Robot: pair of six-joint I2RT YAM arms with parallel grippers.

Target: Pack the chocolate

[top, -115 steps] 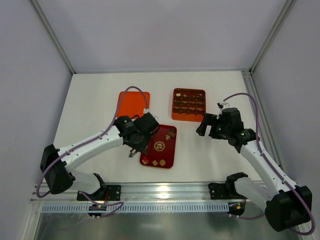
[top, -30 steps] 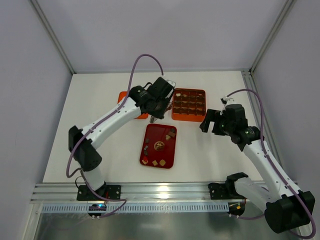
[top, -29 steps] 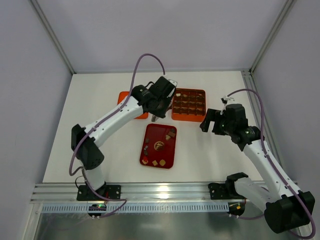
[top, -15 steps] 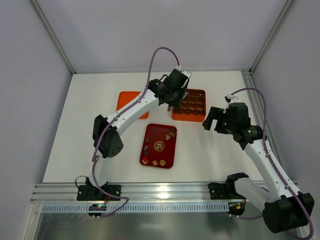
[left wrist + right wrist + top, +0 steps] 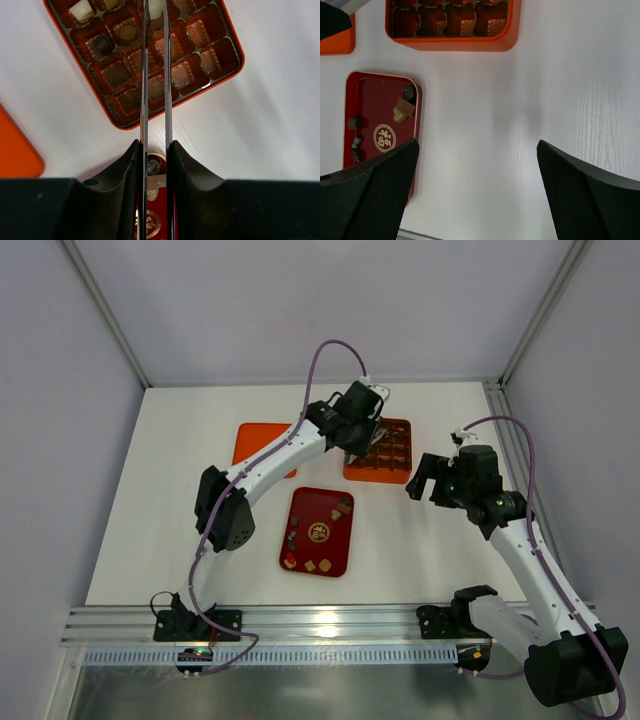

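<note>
My left gripper point(image 5: 362, 440) hangs over the orange box point(image 5: 378, 452), a grid of cells. Its long thin metal fingers point(image 5: 144, 75) stand close together, shut on a pale cream chocolate point(image 5: 156, 6) at their tips, above the box's far cells. In the box point(image 5: 120, 122) lie a white piece point(image 5: 82, 9), a dark one point(image 5: 103, 45) and a tan one point(image 5: 127, 32). More chocolate lies loose on the dark red tray point(image 5: 318, 530): a tan piece point(image 5: 402, 111) and a dark round one point(image 5: 409, 92). My right gripper point(image 5: 425, 480) is open over bare table, right of the tray point(image 5: 370, 100).
A flat orange lid point(image 5: 262, 445) lies left of the box. Between the tray and the right arm is white tabletop point(image 5: 520, 125). Frame posts and grey walls close in the table, with the aluminium rail at the near edge.
My left arm has swung right, from the tray to over the box's cells, carrying the pale piece. The right arm has barely shifted.
</note>
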